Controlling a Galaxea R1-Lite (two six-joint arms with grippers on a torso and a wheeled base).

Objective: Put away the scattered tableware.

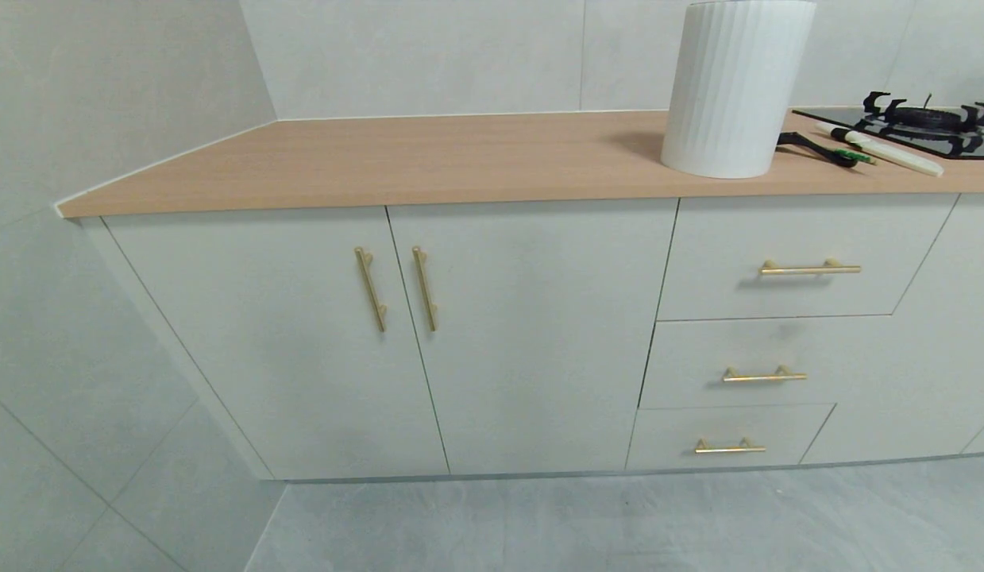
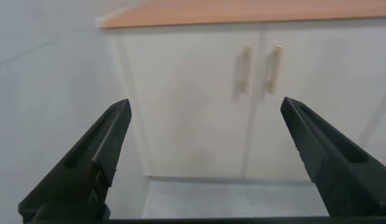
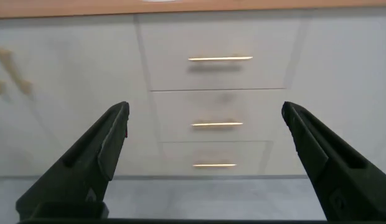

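Both tools hang open before a pale cabinet front.
The left tool (image 2: 205,106), fingers apart, faces two white doors (image 1: 261,342). The right tool (image 3: 205,109), likewise spread, faces three brass-handled drawers (image 1: 746,349). On the wooden tabletop (image 1: 420,159), a black-handled utensil (image 1: 813,147) and what may be a cream knife (image 1: 897,155) lie beside a white ribbed cylinder (image 1: 734,87), near a black hob (image 1: 928,123).

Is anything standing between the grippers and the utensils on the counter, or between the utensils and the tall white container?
Nothing visible lies between the utensils and the white container; they lie right beside it. The left gripper and right gripper face the cabinet fronts below the countertop, so they must probably rise past its edge.
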